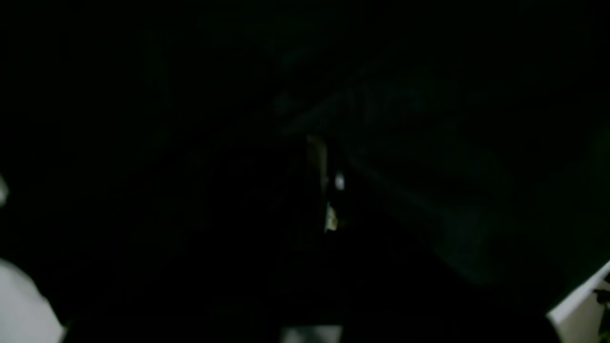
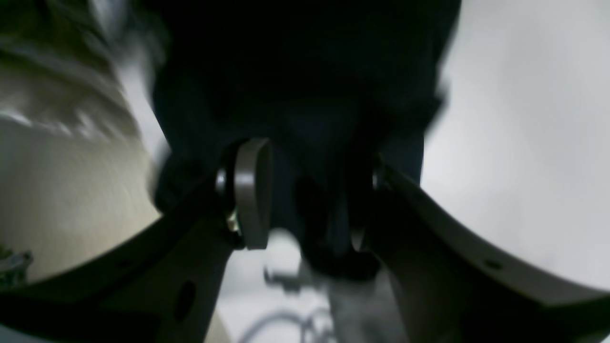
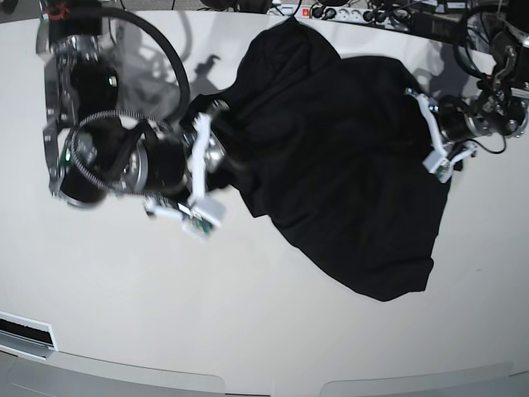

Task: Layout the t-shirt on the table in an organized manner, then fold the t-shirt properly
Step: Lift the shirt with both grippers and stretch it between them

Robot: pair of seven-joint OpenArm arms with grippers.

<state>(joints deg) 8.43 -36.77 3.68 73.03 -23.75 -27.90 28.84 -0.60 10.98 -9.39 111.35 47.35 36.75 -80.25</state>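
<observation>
The black t-shirt [image 3: 331,165] lies crumpled on the white table [image 3: 248,314], right of the middle. My right gripper [image 3: 211,169] is at its left edge. The right wrist view shows dark cloth [image 2: 305,71] bunched between the grey fingers [image 2: 252,190], and the gripper [image 2: 317,190] is part open. At the shirt's right edge sits my left gripper [image 3: 430,136]. Black fabric [image 1: 429,143] fills nearly all of the left wrist view, and there the left gripper [image 1: 329,190] shows only as a thin pale slit, shut in the cloth.
A power strip and cables [image 3: 347,12] run along the table's far edge. The right arm's black cable loop [image 3: 149,50] arcs over the back left. A bare white tabletop [image 2: 524,119] stretches in front of the shirt to the curved near edge [image 3: 273,385].
</observation>
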